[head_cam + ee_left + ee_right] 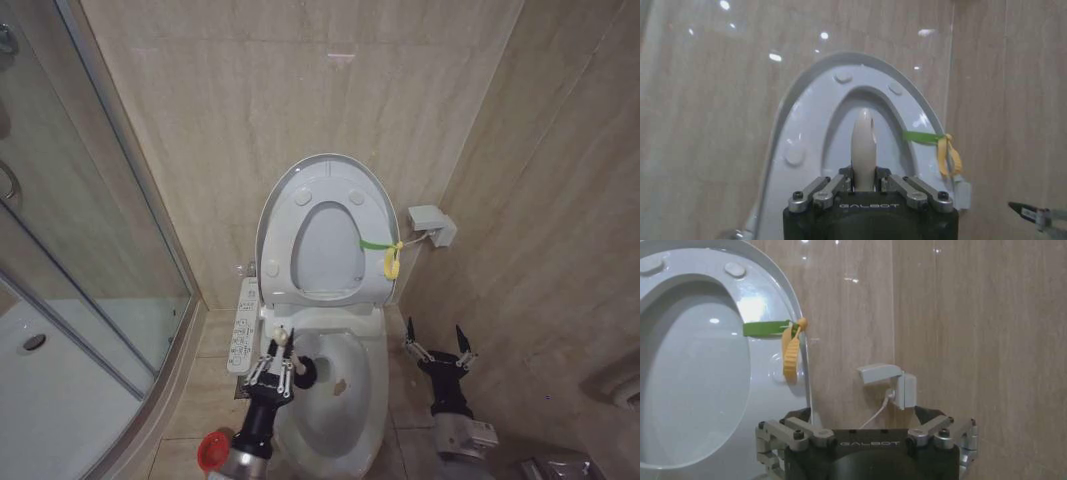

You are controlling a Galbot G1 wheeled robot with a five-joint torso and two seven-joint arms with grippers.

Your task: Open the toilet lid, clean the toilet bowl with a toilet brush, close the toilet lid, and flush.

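The left end effector [281, 352] hung over the near-left rim of the toilet bowl [367, 400], its fingers clamped on the pale handle of the toilet brush [303, 371]. In the left wrist view the handle [863, 150] stood straight up out of the closed fingers, and in the head view the dark head lay just inside the bowl, at its left inner wall. A small brownish mark sat near the middle of the basin, a little to the right of the brush head. The red holder [213, 452] stood on the floor beside the left arm, close to the bowl's left side and with nothing in it.

The toilet lid [322, 235] was up against the tiled wall with the seat ring raised against it, and its yellow-green tag [384, 253] hung from the right edge. The right end effector [438, 346] waited with its fingers spread, holding nothing, above the floor to the right of the bowl and well apart from the brush.

By this showing the opening step was done and the scrubbing was in hand. The next move seemed to call for carrying the brush head down and across the inner wall toward the mark, while keeping the handle firmly gripped. Closing the lid and flushing were not yet done.
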